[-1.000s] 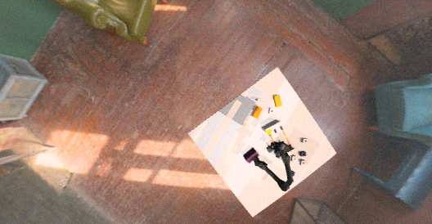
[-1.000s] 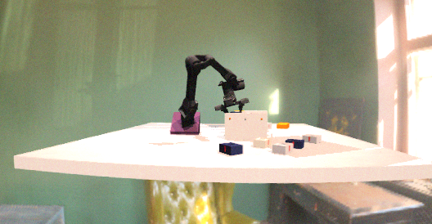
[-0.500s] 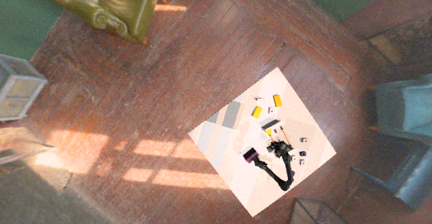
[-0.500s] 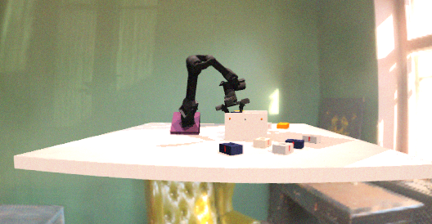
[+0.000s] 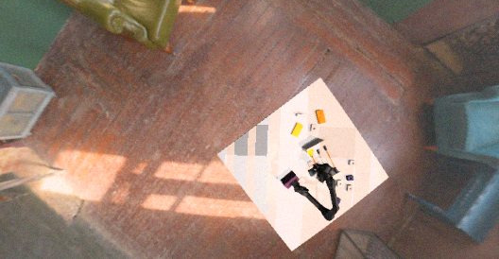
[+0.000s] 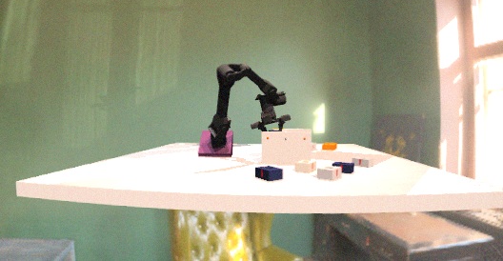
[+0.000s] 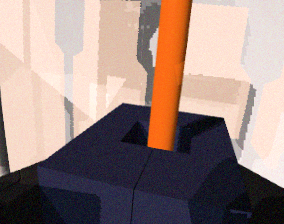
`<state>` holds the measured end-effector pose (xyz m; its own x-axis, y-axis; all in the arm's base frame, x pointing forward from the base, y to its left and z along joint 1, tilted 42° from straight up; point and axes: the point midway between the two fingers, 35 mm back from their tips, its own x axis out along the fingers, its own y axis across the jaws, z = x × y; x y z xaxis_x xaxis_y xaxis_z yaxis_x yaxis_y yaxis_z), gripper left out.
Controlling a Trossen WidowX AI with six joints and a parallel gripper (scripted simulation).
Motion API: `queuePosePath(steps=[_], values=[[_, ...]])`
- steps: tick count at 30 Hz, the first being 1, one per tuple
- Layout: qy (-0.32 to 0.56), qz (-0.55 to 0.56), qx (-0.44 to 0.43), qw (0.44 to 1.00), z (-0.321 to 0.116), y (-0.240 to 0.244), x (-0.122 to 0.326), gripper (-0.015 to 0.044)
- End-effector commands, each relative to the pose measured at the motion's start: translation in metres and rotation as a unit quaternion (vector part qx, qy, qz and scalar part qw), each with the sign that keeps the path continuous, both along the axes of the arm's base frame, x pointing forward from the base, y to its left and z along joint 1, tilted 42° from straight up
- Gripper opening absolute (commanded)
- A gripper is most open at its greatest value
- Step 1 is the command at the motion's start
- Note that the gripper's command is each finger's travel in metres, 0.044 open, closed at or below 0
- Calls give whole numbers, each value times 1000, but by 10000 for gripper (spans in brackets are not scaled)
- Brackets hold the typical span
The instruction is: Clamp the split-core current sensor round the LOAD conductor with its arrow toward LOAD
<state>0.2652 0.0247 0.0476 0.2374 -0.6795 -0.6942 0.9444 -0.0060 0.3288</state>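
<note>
Green walls (image 6: 310, 34) surround my pale surface (image 5: 283, 223) (image 6: 143, 187). My gripper (image 6: 271, 129) (image 7: 155, 163) pinches the dark-blue sensor (image 7: 98, 155) around one orange conductor (image 5: 329, 154) (image 7: 169, 75), near the middle of the table; two navy blocks (image 6: 269, 172) sit nearby.

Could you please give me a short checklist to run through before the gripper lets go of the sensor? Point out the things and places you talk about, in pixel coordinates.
1. Sensor (image 7: 108, 155) between the gripper's (image 6: 271, 126) fingers: ok, it is gripped.
2. Orange conductor (image 7: 169, 75) inside the sensor's opening: ok, it runs into the hole.
3. Sensor halves meeting: ok at the near seam, which shows only as a thin line.
4. Latch caught: cannot tell, no latch is readable.
5. Arrow toward the LOAD marker: cannot tell, neither is legible.
6. Right conductor chosen: cannot tell, no marking can be read.
</note>
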Motion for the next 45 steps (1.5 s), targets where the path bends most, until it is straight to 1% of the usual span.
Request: queuePosePath(steps=[1, 28, 45], values=[[1, 0, 0, 1000, 0, 0, 0, 264], [0, 0, 0, 1000, 0, 0, 0, 266], [0, 0, 0, 1000, 0, 0, 0, 153]])
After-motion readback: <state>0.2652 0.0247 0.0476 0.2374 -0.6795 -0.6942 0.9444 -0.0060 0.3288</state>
